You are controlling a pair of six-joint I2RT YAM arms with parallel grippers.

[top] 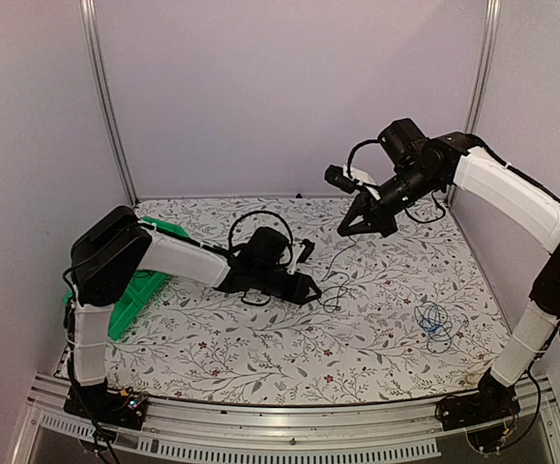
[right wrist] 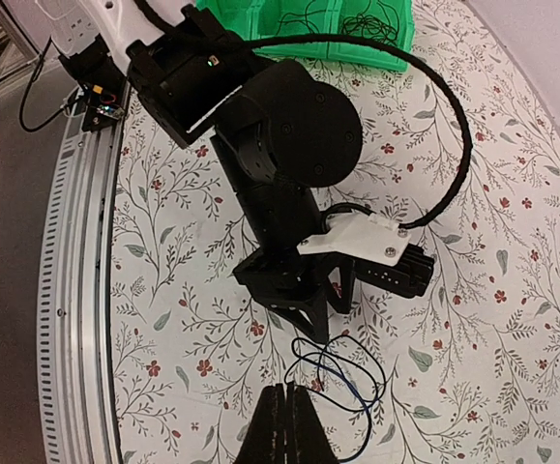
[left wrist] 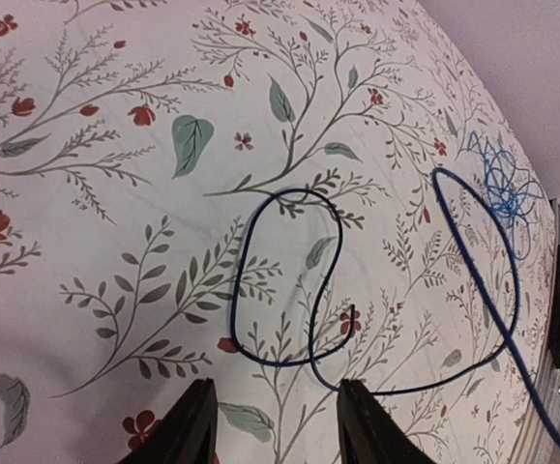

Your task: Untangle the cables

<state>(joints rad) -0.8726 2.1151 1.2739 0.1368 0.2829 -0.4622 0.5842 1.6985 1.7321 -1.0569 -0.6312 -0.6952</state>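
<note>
green bin (right wrist: 381, 48), cables (right wrist: 365, 21) inside, right wrist

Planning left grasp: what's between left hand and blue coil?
Loops of the dark cable, on the cloth, between left hand and blue coil; left wrist view.

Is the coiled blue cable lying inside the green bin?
No, the coiled blue cable lies on the floral tablecloth, far from the green bin.
</note>
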